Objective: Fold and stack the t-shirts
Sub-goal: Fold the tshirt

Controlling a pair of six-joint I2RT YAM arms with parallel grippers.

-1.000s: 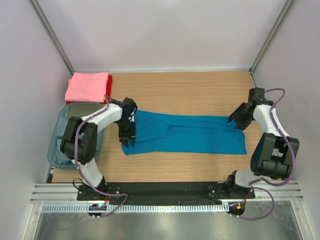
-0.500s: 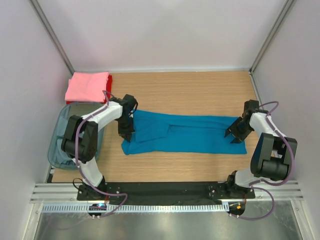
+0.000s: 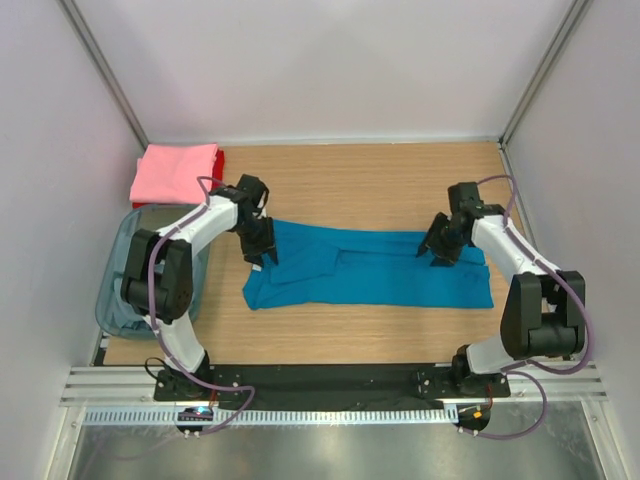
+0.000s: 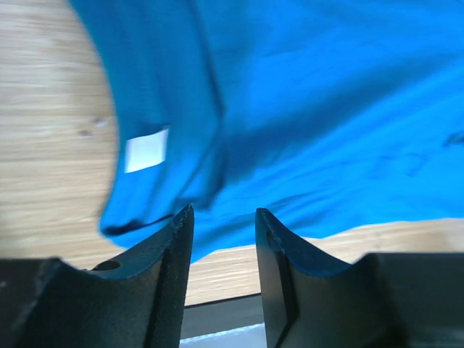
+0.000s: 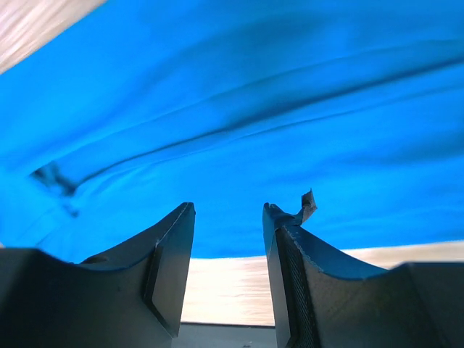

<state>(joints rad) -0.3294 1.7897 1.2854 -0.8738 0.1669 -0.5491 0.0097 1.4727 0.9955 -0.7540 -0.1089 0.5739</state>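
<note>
Now that the left gripper (image 3: 262, 255) and right gripper (image 3: 440, 256) have been brought to the far edge of the teal shirt (image 3: 370, 275), laid flat on the table (image 3: 400, 180), a lengthwise fold seems next; both sets of fingers are held spread, nothing pinched yet.

Only a sliver of the red t-shirt (image 3: 220, 161) is showing up top for me, since the pink t-shirt (image 3: 175, 172) is lying on it and covering the rest. The left arm (image 3: 170, 265) is blocking part of the plastic bin (image 3: 108, 300), and I'm not making out what's inside. The teal t-shirt (image 3: 370, 270) is running off the frame in both wrist views. The left wrist one is coming through smeared, so the white tag (image 4: 146, 150) isn't reading. The left gripper (image 3: 264, 256) and right gripper (image 3: 440, 256) are each hiding a bit of its far edge.
</note>
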